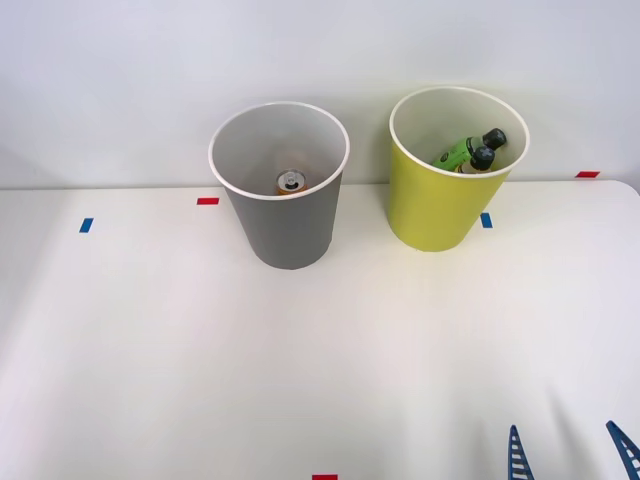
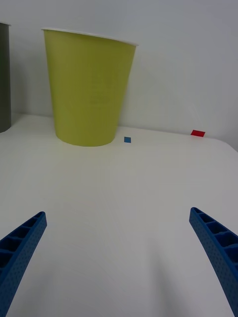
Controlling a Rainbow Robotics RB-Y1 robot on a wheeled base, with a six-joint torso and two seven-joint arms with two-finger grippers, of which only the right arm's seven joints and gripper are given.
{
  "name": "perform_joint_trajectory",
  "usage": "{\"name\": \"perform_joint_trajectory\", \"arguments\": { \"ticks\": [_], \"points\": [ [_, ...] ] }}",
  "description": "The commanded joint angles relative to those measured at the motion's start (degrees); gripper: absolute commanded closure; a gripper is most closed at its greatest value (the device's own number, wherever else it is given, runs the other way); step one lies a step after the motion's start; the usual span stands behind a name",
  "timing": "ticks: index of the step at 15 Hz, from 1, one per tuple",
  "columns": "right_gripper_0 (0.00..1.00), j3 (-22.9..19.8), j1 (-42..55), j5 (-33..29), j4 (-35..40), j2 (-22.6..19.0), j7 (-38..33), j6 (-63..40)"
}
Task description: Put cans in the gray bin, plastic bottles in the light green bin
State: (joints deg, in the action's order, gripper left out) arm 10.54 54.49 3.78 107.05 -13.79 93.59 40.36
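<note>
The right gripper sits low at about five o'clock in the front view, only its two blue ribbed fingertips showing, both pointing toward twelve o'clock. In the wrist view the gripper is spread wide, its fingers well apart and holding nothing.

This is looking like a robot test room or a lab, not a home. A plain white table is standing against a bare white wall. Small red tape marks and blue tape marks are sitting on the table top, as if marking fixed positions for a staged setup.
</note>
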Motion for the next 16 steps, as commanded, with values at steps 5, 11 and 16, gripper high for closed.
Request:
{"name": "perform_joint_trajectory", "arguments": {
  "ticks": [5,11,16],
  "points": [
    [0.00,0.0,0.0,0.0,0.0,0.0,0.0,0.0],
    [0.00,0.0,0.0,0.0,0.0,0.0,0.0,0.0],
    [0.00,0.0,0.0,0.0,0.0,0.0,0.0,0.0]
  ]
}}
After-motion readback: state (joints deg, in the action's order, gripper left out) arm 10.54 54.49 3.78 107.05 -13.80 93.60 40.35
